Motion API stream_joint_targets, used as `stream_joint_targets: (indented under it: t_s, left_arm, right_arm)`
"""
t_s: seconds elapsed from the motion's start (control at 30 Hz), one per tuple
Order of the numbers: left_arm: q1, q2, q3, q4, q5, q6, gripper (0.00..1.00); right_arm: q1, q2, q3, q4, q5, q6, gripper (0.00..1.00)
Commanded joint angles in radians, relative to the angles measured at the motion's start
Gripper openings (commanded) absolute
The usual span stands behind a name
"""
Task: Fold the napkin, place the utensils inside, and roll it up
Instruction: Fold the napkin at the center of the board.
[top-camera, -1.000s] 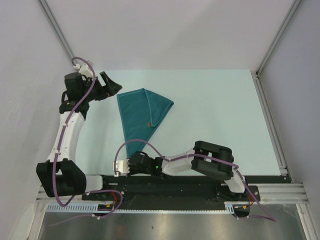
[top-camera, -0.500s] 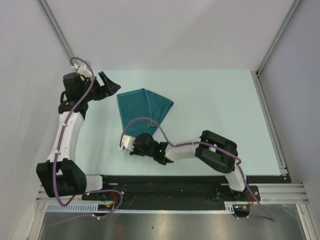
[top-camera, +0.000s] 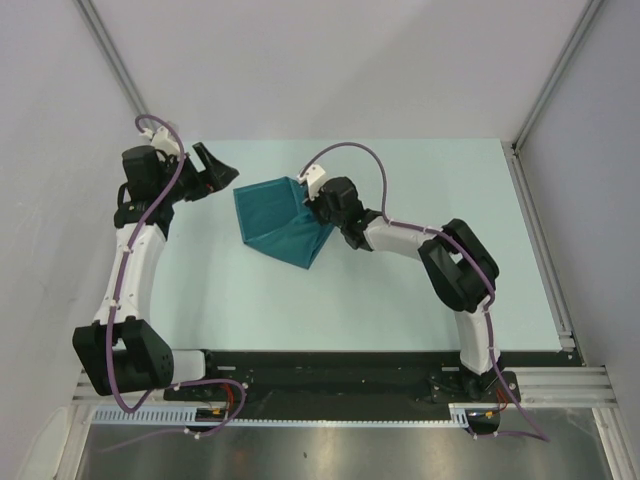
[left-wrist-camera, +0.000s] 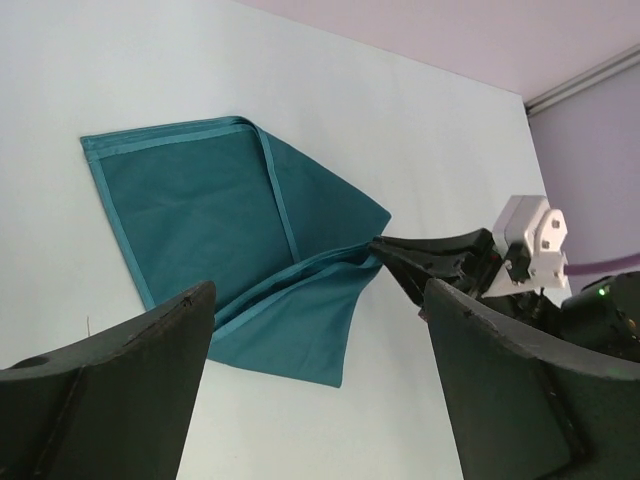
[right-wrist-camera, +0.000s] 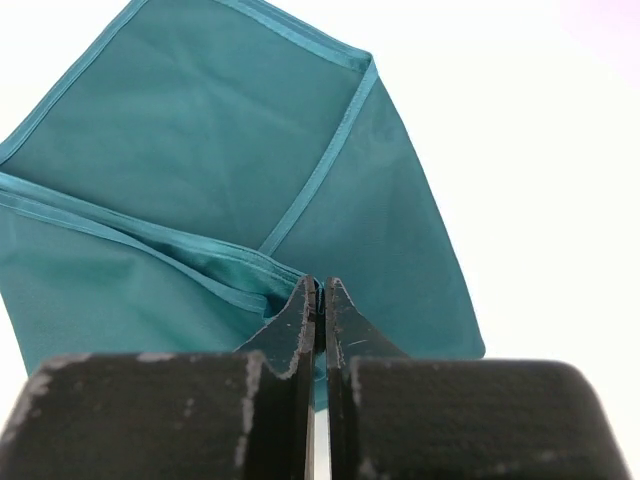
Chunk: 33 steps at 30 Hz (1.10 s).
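Note:
The dark teal napkin (top-camera: 272, 222) lies on the left half of the table, partly folded over itself. My right gripper (top-camera: 310, 199) is shut on one of its corners and holds that corner up, so a flap (right-wrist-camera: 120, 290) hangs below the pinched hem. In the right wrist view the fingertips (right-wrist-camera: 321, 285) close tight on the teal edge. My left gripper (top-camera: 222, 170) hovers open at the far left, just beside the napkin's (left-wrist-camera: 190, 210) left corner, with nothing between its fingers (left-wrist-camera: 150, 370). No utensils are seen in any view.
The pale table (top-camera: 430, 270) is bordered by grey walls at the back and sides, with a metal rail (top-camera: 540, 240) along its right edge. The black base bar (top-camera: 340, 370) of the arms runs along the near edge.
My right gripper closed on the napkin's near corner and carried it up and away toward the far side, folding the cloth over. The small gold speck seen earlier on the cloth no longer shows. The left arm stayed put.

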Motion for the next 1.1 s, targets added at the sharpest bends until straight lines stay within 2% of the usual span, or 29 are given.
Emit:
stream_joint_targets:
  t_s: [0.0, 1.07]
  left_arm:
    - [0.013, -0.023, -0.002, 0.044, 0.037, -0.018, 0.9]
    - [0.016, -0.017, -0.011, 0.058, 0.057, -0.032, 0.9]
  right_arm:
    - [-0.014, 0.039, 0.063, -0.008, -0.047, 0.052, 0.0]
    - [-0.162, 0.118, 0.147, -0.029, 0.019, 0.068, 0.0]
